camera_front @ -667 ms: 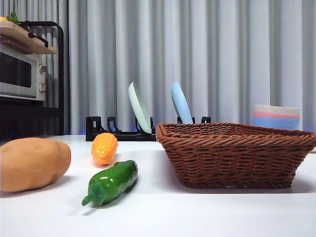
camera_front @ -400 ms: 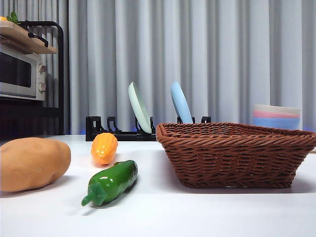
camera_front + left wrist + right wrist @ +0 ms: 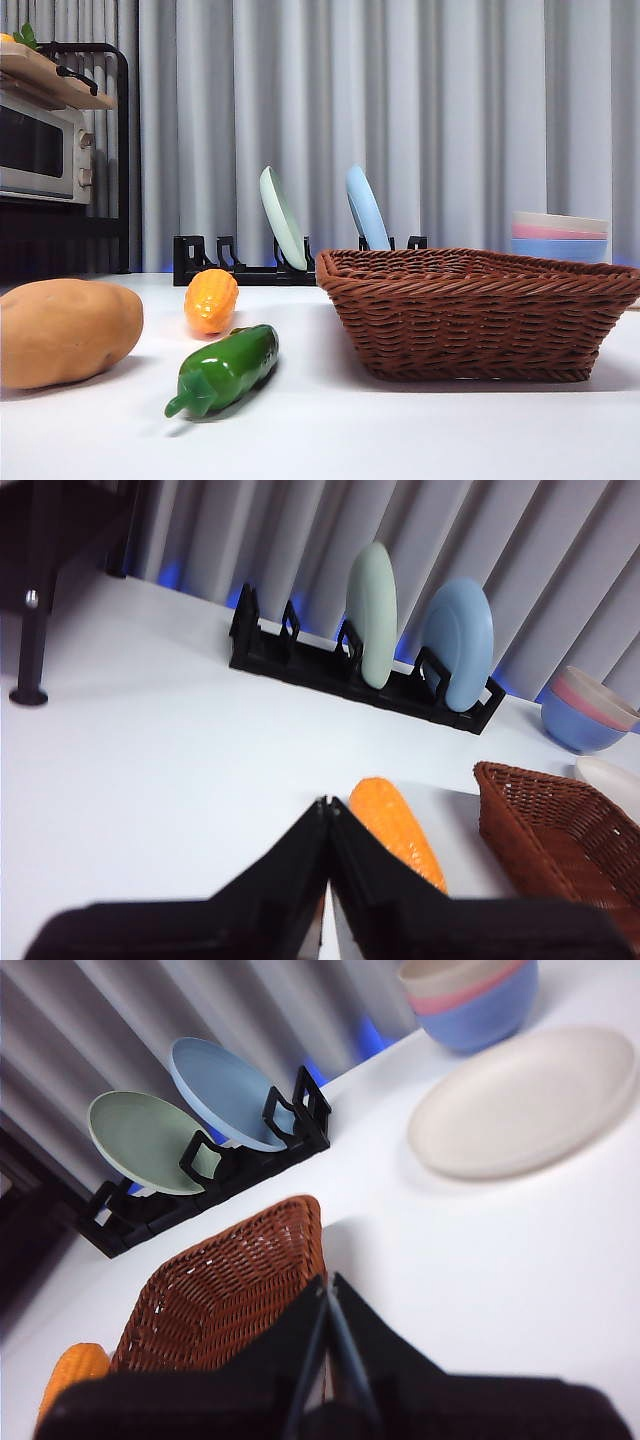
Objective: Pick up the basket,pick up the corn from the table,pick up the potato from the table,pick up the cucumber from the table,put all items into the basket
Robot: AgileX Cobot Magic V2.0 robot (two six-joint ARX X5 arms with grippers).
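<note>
The brown wicker basket (image 3: pixel 480 312) stands empty on the white table at the right. The ribbed orange corn (image 3: pixel 211 300) lies left of it, the glossy green cucumber (image 3: pixel 224 369) lies nearer the camera, and the big tan potato (image 3: pixel 66 331) lies at the far left. Neither arm shows in the front view. My left gripper (image 3: pixel 328 805) is shut and empty, above the table just short of the corn (image 3: pixel 400 833), with the basket (image 3: pixel 560 835) to its side. My right gripper (image 3: pixel 326 1282) is shut and empty beside the basket's corner (image 3: pixel 230 1290); the corn (image 3: pixel 72 1375) shows at the left.
A black dish rack (image 3: pixel 240 265) holds a green plate (image 3: pixel 282 218) and a blue plate (image 3: pixel 366 209) behind the vegetables. Stacked bowls (image 3: pixel 560 236) stand at the back right, with a white plate (image 3: pixel 525 1100) near them. A microwave (image 3: pixel 45 150) on a shelf is at the left.
</note>
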